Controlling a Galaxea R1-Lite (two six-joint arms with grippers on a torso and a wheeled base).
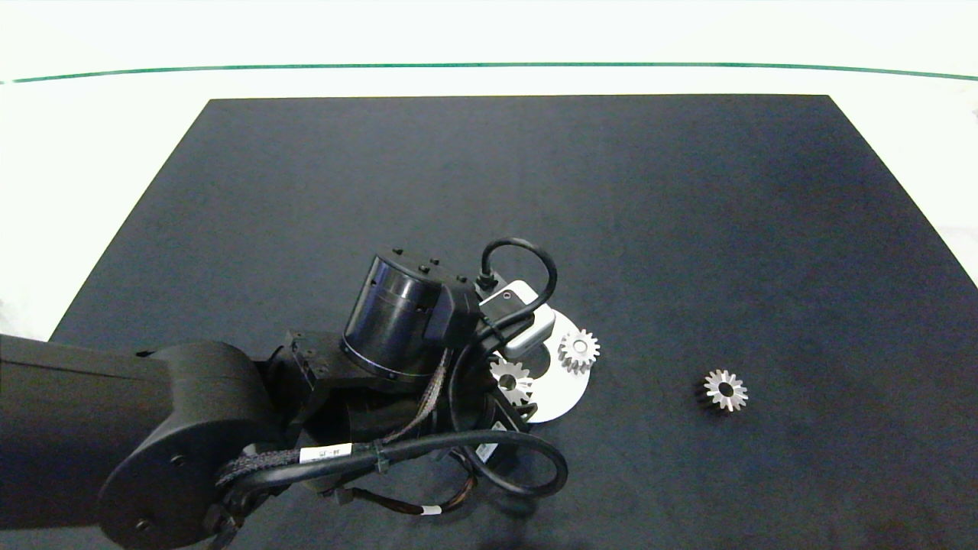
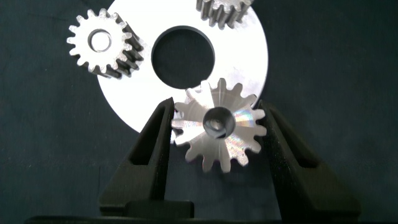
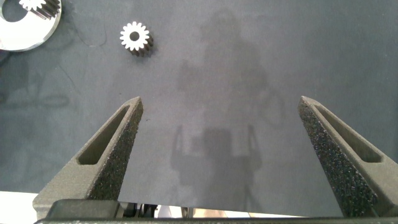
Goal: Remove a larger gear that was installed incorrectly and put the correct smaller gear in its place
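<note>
The larger gear, silver with long pointed teeth, is held above the rim of a round white plate, between the two fingers of my left gripper. Both fingers press against its teeth. From above, this gear shows just past my left wrist, which covers much of the plate. The smaller gear lies alone on the black mat to the right of the plate, also seen in the right wrist view. My right gripper hangs open over bare mat, well away from it.
Two more small gears stand on the plate: one in full view, one cut by the picture's edge. One of them shows from above. The plate has a large centre hole. My left arm reaches in from the left.
</note>
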